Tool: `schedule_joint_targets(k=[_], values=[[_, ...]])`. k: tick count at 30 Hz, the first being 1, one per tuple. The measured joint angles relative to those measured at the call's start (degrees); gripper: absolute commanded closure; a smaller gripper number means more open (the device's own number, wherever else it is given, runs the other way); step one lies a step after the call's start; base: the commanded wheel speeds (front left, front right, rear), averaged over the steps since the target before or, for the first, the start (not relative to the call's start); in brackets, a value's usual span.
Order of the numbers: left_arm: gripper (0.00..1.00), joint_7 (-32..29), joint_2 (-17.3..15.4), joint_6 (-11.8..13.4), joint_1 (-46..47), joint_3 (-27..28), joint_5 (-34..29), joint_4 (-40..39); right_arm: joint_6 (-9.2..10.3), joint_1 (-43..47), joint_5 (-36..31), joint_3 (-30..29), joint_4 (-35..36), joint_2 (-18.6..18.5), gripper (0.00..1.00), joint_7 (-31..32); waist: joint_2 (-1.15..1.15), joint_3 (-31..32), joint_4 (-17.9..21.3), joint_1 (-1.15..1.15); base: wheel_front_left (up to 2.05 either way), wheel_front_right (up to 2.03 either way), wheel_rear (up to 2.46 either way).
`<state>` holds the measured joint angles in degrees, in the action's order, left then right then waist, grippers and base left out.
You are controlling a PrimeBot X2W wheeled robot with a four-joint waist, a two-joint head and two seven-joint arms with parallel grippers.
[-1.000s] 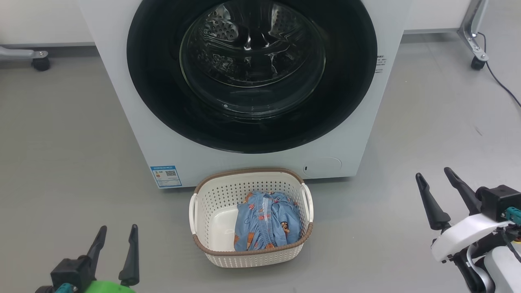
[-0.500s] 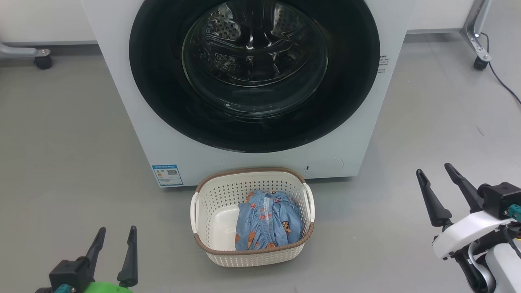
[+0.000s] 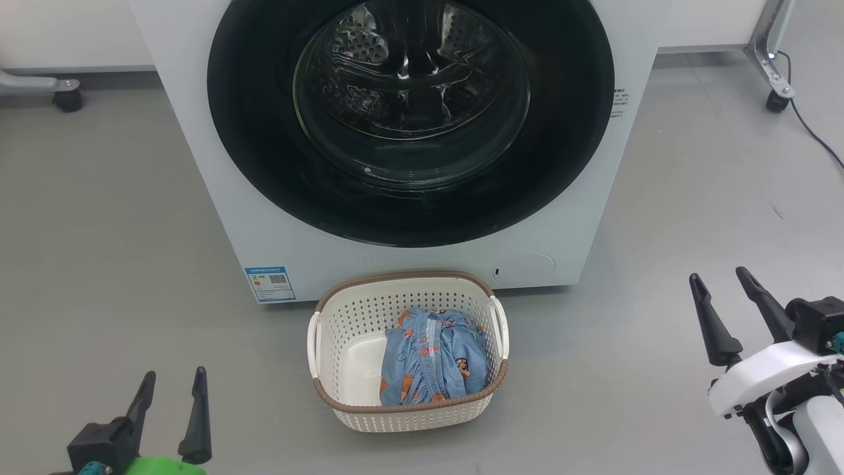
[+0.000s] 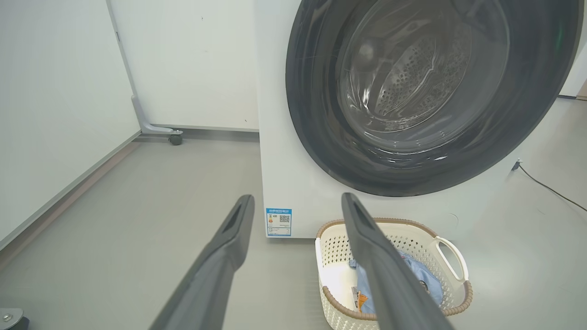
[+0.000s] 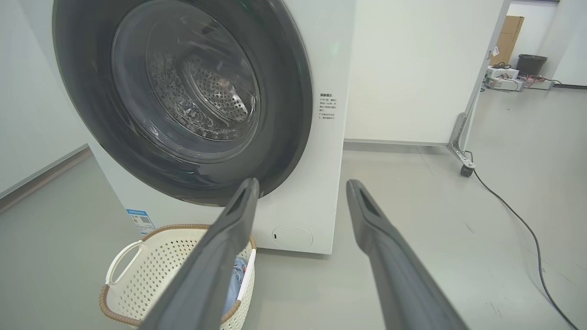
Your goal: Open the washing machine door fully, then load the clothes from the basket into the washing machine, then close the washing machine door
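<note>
The white washing machine (image 3: 198,165) stands ahead with its round black-rimmed door (image 3: 250,165) shut flat against the front. On the floor right in front sits the cream basket (image 3: 405,419) with the light blue printed clothes (image 3: 432,359) bunched in its right half. My left gripper (image 3: 173,380) hovers open at the lower left, well left of the basket. My right gripper (image 3: 719,277) is open at the lower right, apart from everything. The left wrist view shows the door (image 4: 312,114) and basket (image 4: 451,252); the right wrist view shows the door (image 5: 284,114) and basket (image 5: 151,270).
Grey floor surrounds the machine. A wheeled metal frame leg (image 3: 771,59) and a black cable (image 3: 814,135) lie at the far right. Another caster (image 3: 66,99) sits at the far left. White wall panels (image 4: 55,114) close off the left side.
Both grippers have slipped a little in the head view: the left one lower, the right one toward the right. The machine, door and basket have stayed as they were.
</note>
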<state>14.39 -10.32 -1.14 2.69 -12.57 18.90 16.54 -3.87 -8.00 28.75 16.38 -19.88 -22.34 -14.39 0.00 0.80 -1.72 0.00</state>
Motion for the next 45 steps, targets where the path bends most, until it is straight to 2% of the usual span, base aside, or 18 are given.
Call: schedule_joint_targets(k=[25,45], values=[[0.0,0.0,0.5,-0.7,0.7,1.1,-1.4,0.0,0.33,-0.2,-0.2,-0.7,-0.8,0.8,0.0,0.0,0.0,0.1,0.1,0.0,0.05,0.05,-0.11],[0.0,0.0,0.4,-1.8,0.9,2.4,-1.8,0.0,-0.12,-0.4,-0.5,-1.1,-1.6,1.2,0.0,0.0,0.0,0.3,-0.1,0.0,0.48,0.48,-0.95]])
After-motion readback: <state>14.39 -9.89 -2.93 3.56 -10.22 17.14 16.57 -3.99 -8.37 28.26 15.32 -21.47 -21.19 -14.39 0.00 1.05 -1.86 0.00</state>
